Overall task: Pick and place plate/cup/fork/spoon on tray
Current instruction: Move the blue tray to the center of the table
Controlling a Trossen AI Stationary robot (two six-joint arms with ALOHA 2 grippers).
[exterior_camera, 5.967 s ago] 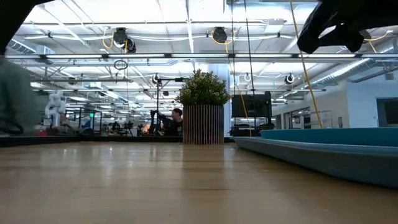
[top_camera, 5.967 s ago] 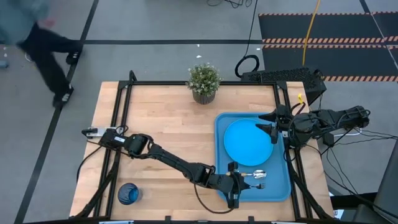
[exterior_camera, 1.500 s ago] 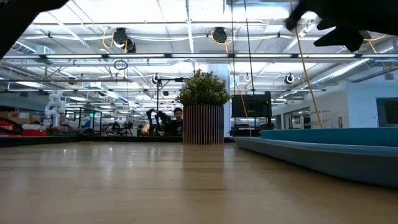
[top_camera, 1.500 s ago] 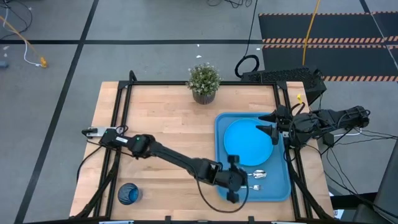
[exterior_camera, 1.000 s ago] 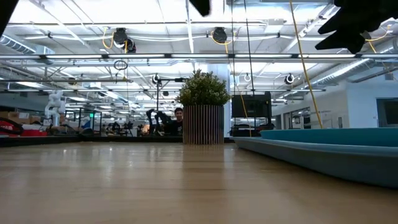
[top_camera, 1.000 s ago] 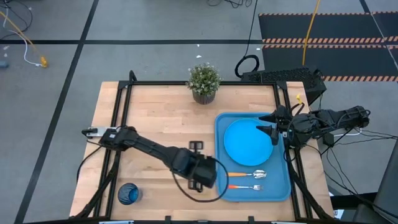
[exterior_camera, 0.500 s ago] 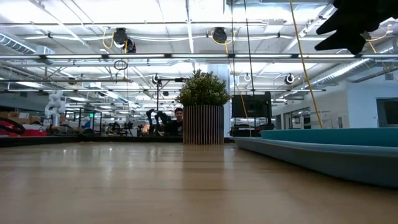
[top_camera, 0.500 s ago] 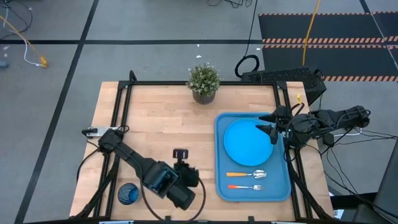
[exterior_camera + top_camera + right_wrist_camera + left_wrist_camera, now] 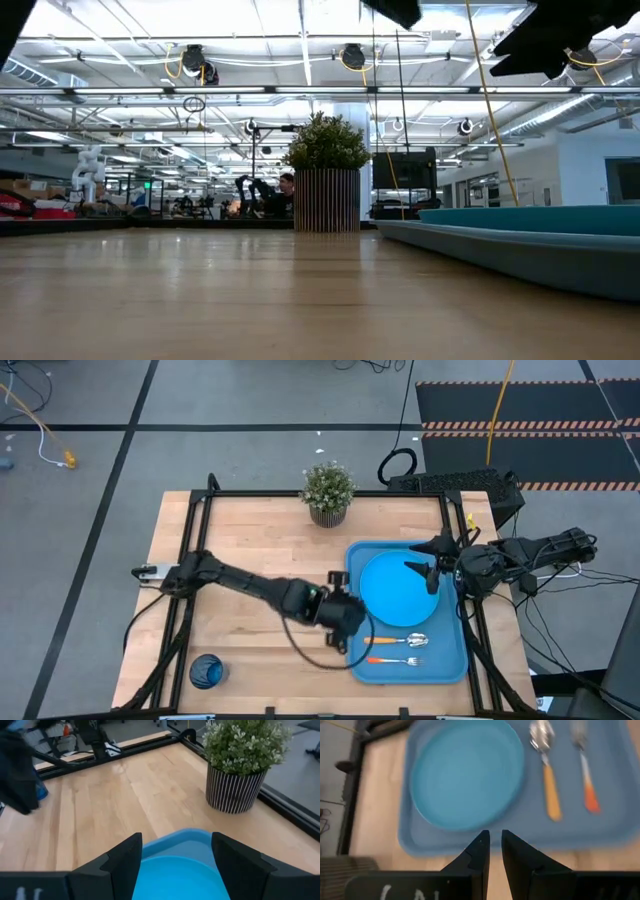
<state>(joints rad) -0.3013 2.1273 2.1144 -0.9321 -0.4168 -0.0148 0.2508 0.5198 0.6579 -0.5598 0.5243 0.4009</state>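
Note:
The blue tray (image 9: 455, 660) lies at the table's right. On it lie the sky-blue plate (image 9: 398, 588), the spoon (image 9: 400, 641) with its yellow-orange handle and the fork (image 9: 395, 659) with its reddish-orange handle. All show in the left wrist view: the plate (image 9: 465, 775), the spoon (image 9: 546, 775), the fork (image 9: 585, 780). The dark blue cup (image 9: 206, 671) stands on the table near its near left corner. My left gripper (image 9: 350, 622) is slightly open and empty, above the tray's left rim (image 9: 445, 845). My right gripper (image 9: 425, 570) is open and empty above the plate's right side.
A potted plant (image 9: 328, 492) in a striped pot stands at the table's far edge, also in the right wrist view (image 9: 240, 765). Bare wood lies between the cup and the tray. The tray's rim shows in the low view (image 9: 520, 240).
My left gripper has swung from over the tray toward the table's near left, rising, then come back to the tray's left rim. My right gripper has shifted a little toward the table's left over the plate. The plate, spoon, fork and cup have stayed put.

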